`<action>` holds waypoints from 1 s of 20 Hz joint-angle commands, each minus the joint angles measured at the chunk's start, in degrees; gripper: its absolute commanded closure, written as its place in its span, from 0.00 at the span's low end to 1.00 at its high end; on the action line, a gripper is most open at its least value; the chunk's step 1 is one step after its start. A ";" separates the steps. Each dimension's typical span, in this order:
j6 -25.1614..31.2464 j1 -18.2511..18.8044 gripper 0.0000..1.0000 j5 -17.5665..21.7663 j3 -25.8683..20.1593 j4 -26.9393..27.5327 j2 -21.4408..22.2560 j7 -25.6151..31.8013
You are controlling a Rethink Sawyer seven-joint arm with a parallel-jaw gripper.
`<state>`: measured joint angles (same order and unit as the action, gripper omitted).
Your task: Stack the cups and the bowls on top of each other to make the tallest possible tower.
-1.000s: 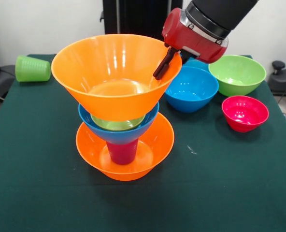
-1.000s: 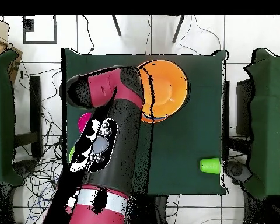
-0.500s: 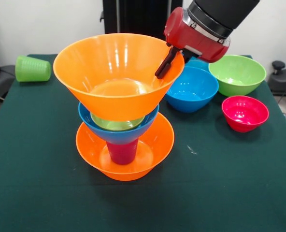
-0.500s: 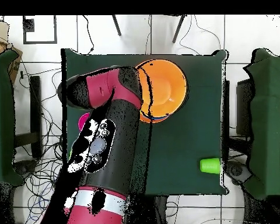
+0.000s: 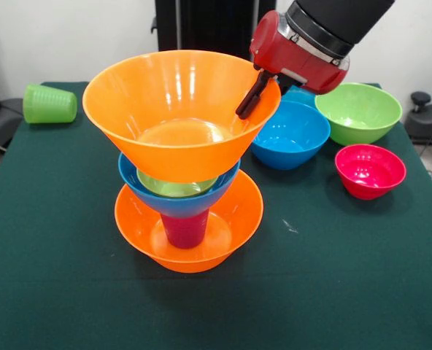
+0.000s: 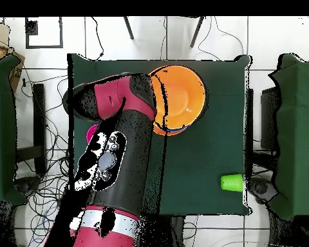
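The tower stands near the table's middle: a wide orange bowl (image 5: 201, 251) at the bottom, the purple-magenta cup (image 5: 184, 229) in it, then a blue bowl (image 5: 174, 203) holding a lime green bowl (image 5: 176, 187). A second large orange bowl (image 5: 176, 117) is held tilted above the tower, also seen from above (image 6: 181, 96). My gripper (image 5: 248, 103) is shut on its far right rim, one dark finger showing inside the bowl. The light green cup (image 5: 49, 103) lies on its side at the far left corner (image 6: 232, 182). The arm hides the gripper in the overhead view.
To the right of the tower stand a blue bowl (image 5: 289, 134) with a teal-blue one (image 5: 301, 95) behind it, a lime green bowl (image 5: 358, 111) and a small red-pink bowl (image 5: 370, 170). The green table (image 5: 333, 292) runs bare toward the front edge.
The gripper and the top orange bowl have barely moved in the front view. The tower has not moved.
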<state>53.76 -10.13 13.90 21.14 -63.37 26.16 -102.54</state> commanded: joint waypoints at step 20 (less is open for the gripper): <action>-6.79 0.51 1.00 0.73 -2.30 -3.88 -0.93 -8.24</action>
<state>49.84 -10.15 13.91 21.16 -63.52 25.90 -102.54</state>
